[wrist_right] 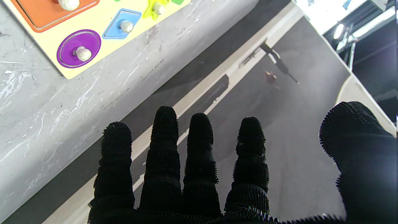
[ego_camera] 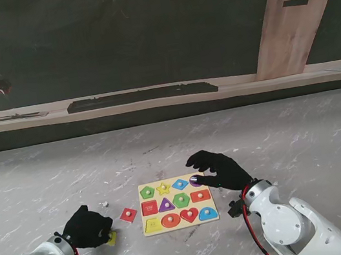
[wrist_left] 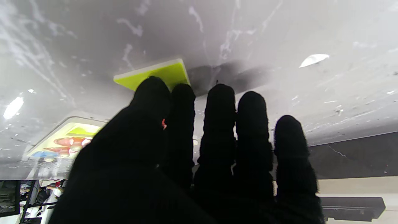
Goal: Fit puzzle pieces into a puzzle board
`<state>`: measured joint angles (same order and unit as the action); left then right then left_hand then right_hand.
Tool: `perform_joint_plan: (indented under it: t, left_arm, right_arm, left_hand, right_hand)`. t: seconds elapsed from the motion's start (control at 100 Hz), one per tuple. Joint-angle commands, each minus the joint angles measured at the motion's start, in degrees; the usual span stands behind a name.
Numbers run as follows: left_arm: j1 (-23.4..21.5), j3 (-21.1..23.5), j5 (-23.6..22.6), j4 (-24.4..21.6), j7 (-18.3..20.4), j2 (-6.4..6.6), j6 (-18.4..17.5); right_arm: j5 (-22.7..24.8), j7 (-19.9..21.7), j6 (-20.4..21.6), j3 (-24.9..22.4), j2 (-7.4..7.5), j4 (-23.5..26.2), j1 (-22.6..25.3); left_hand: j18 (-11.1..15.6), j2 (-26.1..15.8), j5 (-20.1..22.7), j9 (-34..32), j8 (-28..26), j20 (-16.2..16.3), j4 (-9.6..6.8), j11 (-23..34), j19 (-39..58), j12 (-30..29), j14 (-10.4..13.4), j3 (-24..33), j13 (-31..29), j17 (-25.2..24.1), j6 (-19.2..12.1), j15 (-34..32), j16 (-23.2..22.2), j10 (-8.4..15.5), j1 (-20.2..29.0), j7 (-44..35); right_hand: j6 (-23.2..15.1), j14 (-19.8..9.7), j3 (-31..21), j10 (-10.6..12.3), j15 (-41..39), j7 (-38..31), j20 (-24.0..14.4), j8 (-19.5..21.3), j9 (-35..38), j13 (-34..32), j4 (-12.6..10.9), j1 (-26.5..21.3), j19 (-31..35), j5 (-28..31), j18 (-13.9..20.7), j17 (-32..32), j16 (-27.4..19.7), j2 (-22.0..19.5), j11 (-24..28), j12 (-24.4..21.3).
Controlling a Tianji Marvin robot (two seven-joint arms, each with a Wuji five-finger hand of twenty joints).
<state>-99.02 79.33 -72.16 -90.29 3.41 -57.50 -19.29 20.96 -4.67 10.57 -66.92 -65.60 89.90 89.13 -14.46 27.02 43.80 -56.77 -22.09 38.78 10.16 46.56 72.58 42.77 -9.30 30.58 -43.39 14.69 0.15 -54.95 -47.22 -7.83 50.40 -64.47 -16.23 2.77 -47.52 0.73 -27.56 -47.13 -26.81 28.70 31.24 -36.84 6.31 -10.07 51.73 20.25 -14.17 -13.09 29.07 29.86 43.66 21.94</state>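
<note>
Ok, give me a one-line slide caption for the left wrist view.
Left hand reaching over the yellow-green puzzle piece on the marble table.

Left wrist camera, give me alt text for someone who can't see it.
A black-gloved left hand reaches over a yellow-green puzzle piece lying flat on the marble table, fingertips at its edge. The puzzle board with coloured pieces shows blurred to one side.
</note>
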Motion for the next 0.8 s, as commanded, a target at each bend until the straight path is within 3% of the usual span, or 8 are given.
perform_joint_plan:
  t: [0.0,0.37,0.58,0.79]
  left_arm:
    - [-0.81,-0.02,-0.07,-0.2,0.3,0.21,0.66]
    - [-2.25,0.32,-2.59,-1.45,-0.47,0.15,3.85]
    - [-3.48,0.98,-4.73,-2.29,-2.72,0.08,5.51]
    - [-3.53,0.72,-5.5,-1.73,-5.8,0.06,5.89]
  right_arm:
    - [0.19,-0.03,0.03,0.1,-0.01,0.39,0.41]
    - [0.2,-0.03,-0.04,0.05,-0.01,0.46,0.48]
    - [0.2,-0.03,-0.04,0.06,-0.01,0.45,0.47]
    - [0.2,-0.04,0.13,-0.01,0.0,0.4,0.47]
  left_hand:
    - [-7.96,0.05,2.85,-1.52,0.73,1.56,1.84,1.79,2.02,-0.34,-2.83,-2.2,-2.17,0.02,0.18,-2.12,-1.08,-1.93,-0.07,-4.05]
    - [-9.09,-4.99,6.69,-3.99,0.34,2.42,0.14,3.17,3.0,-0.62,-4.33,-5.12,-3.88,1.15,2.65,-4.61,-0.88,-3.08,-5.42,-3.66]
    - [-8.3,-5.63,2.18,0.41,-5.82,2.19,-2.22,1.81,1.91,0.08,-3.36,-8.51,-0.95,-0.51,4.63,-2.71,-0.44,-2.86,-10.42,1.47]
    - [-7.64,-4.86,-6.87,6.32,-11.73,1.63,-4.24,-1.23,1.11,1.2,-2.84,-2.23,1.98,-1.98,6.33,0.35,-0.97,-2.15,-14.89,11.92]
  right_hand:
    - [-2.05,0.11,0.59,1.18,-0.86,0.46,-1.08,0.79,1.4,-0.19,-2.1,0.89,0.17,0.38,-0.12,0.71,0.38,-0.86,-0.01,0.32]
    - [-2.12,0.05,0.6,1.22,-0.82,0.48,-1.08,0.79,1.41,-0.17,-2.09,0.94,0.17,0.36,-0.14,0.74,0.36,-0.86,-0.04,0.31]
    - [-2.06,0.09,0.58,1.25,-0.84,0.47,-1.08,0.8,1.4,-0.18,-2.1,0.9,0.16,0.35,-0.2,0.74,0.37,-0.84,-0.03,0.32]
    - [-2.03,0.06,0.58,1.21,-0.87,0.46,-1.08,0.8,1.4,-0.25,-2.09,0.9,0.18,0.37,-0.15,0.71,0.38,-0.84,0.0,0.33]
